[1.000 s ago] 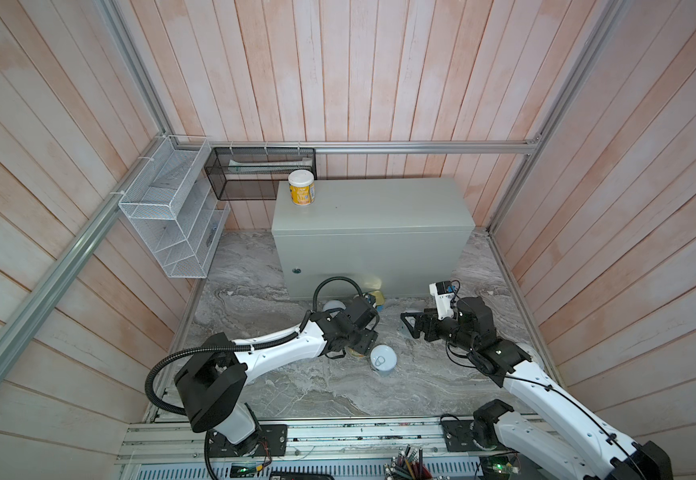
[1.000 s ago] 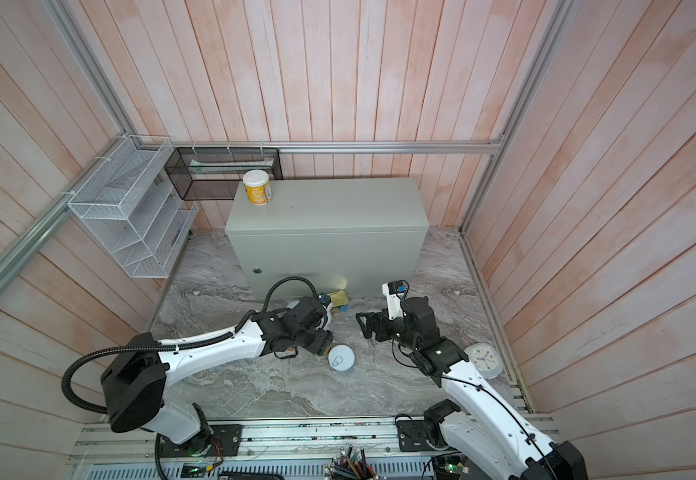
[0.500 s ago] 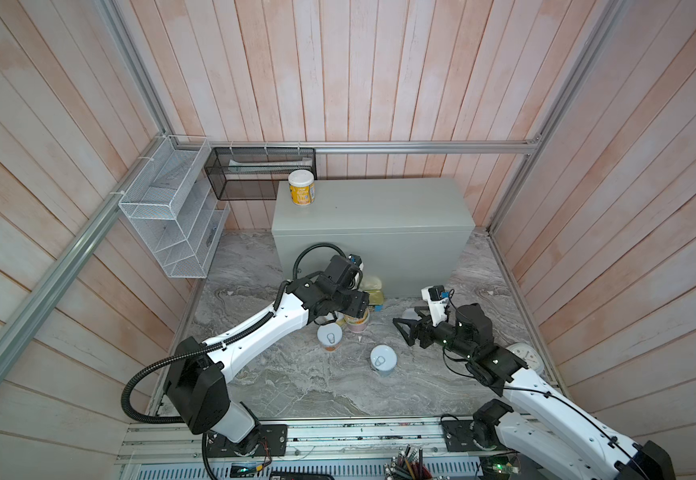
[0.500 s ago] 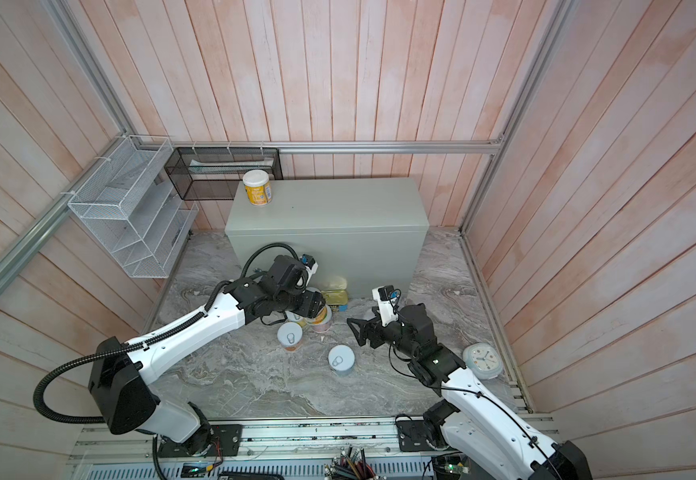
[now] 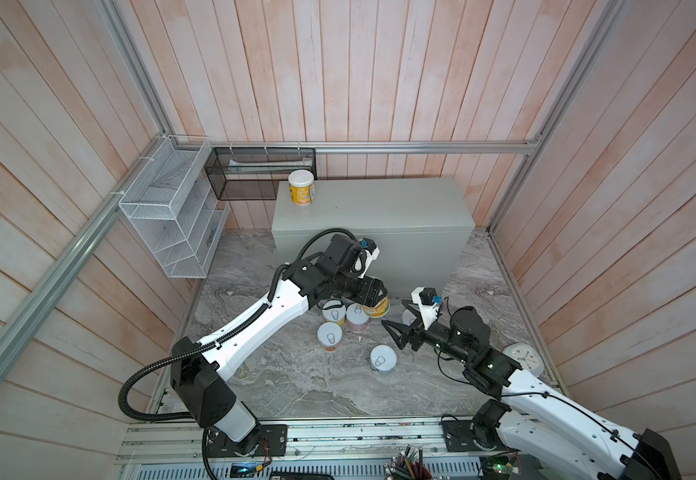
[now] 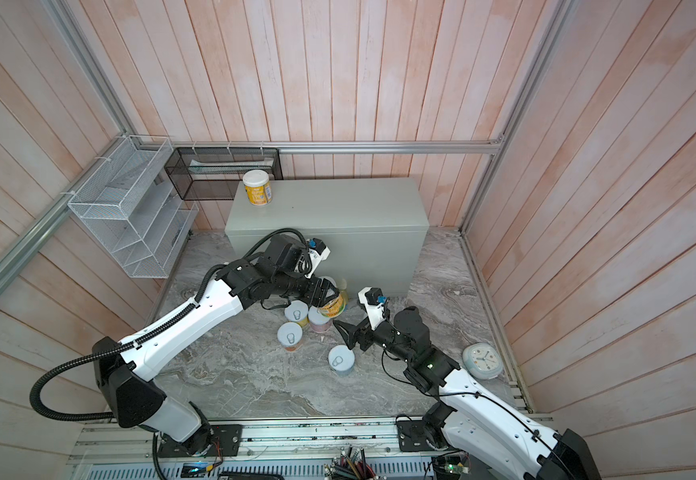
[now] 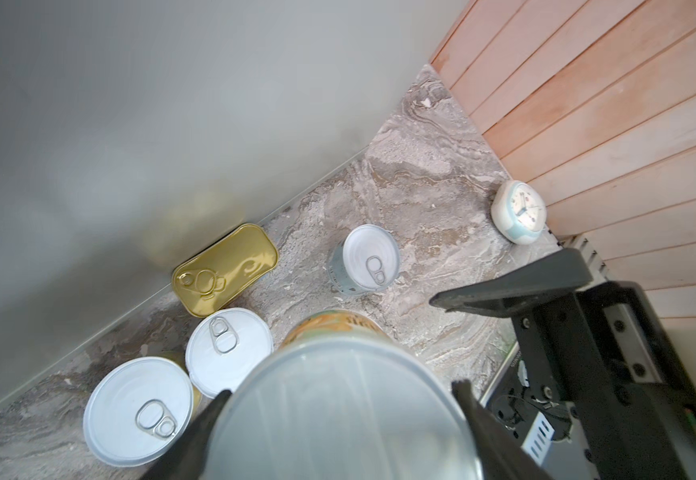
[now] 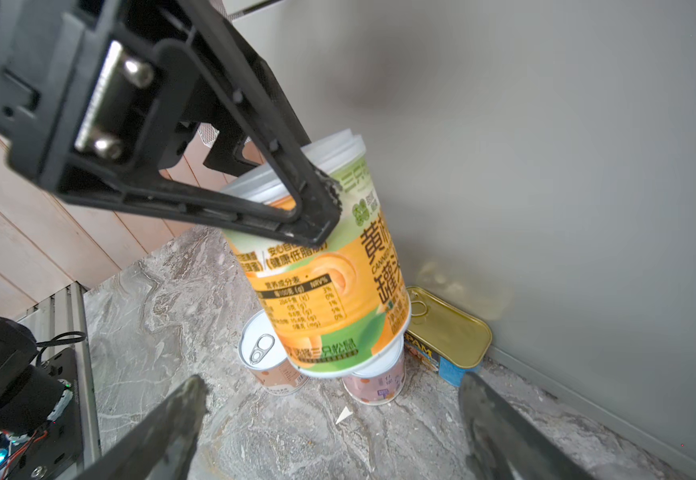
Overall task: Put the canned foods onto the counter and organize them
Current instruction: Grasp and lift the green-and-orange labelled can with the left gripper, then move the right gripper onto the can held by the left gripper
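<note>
"Where is the can right now?"

"The left tool (image 6: 326, 296) is pinching the orange can (image 8: 338, 286) by its sides, just under the white lid (image 8: 329, 153). The can hangs below the tool. It is tipped a bit, not straight up. It is up off the floor, to the right of the pink can (image 8: 375, 382), and I cannot tell if they touch."

"Where does it have to go?"

"Up and away from the tool. The flat top of the counter (image 5: 379, 208) is higher than the tool and past it. The grey front wall is in between. So I think the can must go up first, then over the edge."

"Is there room up there?"

"Lots. Only 1 yellow can (image 5: 301, 188) stands there, well apart from the tool, at a back corner."

"And the other tool?"

"The right tool (image 5: 396, 328) is spread wide and holds nothing. It is low, near the cans on the marble floor (image 5: 296, 382). The left one is nearer the top."

"What are the things like?"

"The orange can is round and tall, with a slick shiny label, so it might slip. The counter is smooth, flat metal. The gold tin (image 7: 225, 269) is flat with round corners, just beside the counter's wall."
</note>
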`<control>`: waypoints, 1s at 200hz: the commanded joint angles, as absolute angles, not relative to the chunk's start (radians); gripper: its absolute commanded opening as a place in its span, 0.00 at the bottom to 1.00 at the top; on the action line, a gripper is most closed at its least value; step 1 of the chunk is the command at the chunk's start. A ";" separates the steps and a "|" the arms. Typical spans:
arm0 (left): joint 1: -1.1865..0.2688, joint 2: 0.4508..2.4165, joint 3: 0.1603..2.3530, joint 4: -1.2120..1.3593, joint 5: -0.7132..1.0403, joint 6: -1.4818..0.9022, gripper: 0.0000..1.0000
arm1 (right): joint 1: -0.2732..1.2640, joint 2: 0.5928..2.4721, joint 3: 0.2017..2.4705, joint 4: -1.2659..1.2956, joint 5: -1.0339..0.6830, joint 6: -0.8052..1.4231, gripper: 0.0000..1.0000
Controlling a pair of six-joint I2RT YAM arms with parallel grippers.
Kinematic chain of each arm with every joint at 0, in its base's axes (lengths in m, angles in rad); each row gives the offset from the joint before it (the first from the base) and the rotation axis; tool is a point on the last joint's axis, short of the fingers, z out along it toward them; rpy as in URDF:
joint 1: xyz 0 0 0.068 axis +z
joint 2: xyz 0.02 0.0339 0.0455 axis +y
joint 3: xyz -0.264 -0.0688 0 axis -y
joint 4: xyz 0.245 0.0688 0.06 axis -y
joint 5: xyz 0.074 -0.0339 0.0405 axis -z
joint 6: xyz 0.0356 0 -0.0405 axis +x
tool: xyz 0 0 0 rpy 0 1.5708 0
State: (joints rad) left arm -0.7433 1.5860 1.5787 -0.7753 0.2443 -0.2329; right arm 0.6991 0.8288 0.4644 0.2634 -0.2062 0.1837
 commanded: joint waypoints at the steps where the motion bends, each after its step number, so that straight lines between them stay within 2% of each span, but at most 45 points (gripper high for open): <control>1: -0.742 1.584 1.629 -0.746 0.318 -0.215 0.50 | 0.706 0.832 0.467 0.319 -0.188 0.159 0.94; 48: -0.741 1.585 1.613 -0.698 0.377 -0.228 0.50 | 0.706 0.887 0.522 0.314 -0.173 0.101 0.94; 200: -0.749 1.592 1.591 -0.674 0.430 -0.239 0.50 | 0.710 1.044 0.549 0.527 -0.179 0.081 0.94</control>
